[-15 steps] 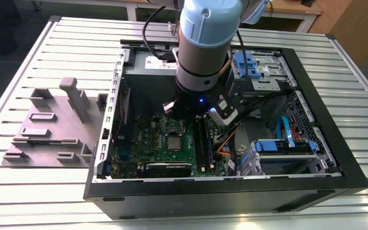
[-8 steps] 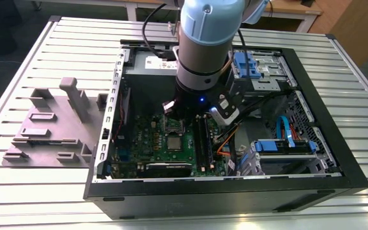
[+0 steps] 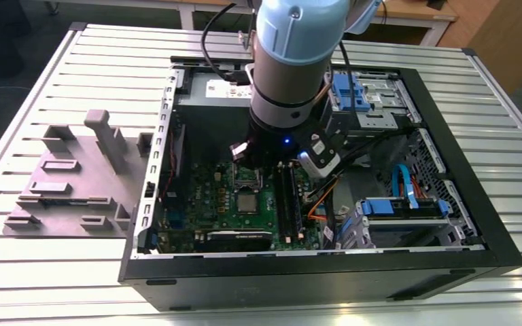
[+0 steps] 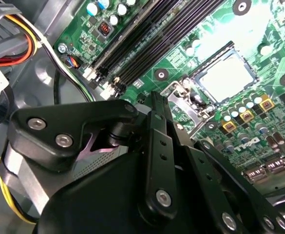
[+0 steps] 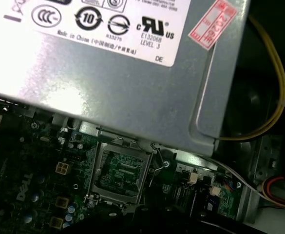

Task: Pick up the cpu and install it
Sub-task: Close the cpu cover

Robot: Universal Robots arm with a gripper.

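The cpu (image 4: 228, 78) is a flat silvery square lying in a black frame on the green motherboard (image 4: 259, 29); in the exterior view the cpu (image 3: 245, 202) sits just in front of the arm. Beside it, the cpu socket's opened metal frame (image 5: 119, 173) lies next to the grey box, and in the exterior view this frame (image 3: 245, 178) is right under my gripper (image 3: 261, 163). The gripper's black linkage (image 4: 152, 161) hangs low over the board, close to the socket's metal latch (image 4: 181, 95). Nothing shows in its grasp.
A large grey metal box with a white label (image 5: 132, 83) stands against the socket's opened frame. Black memory slots (image 4: 147, 44) run past the cpu. Coloured cables (image 4: 15, 48), blue drive cages (image 3: 361, 92) and the black case walls (image 3: 315, 272) hem in the board. A grey fixture (image 3: 71, 176) sits outside the case.
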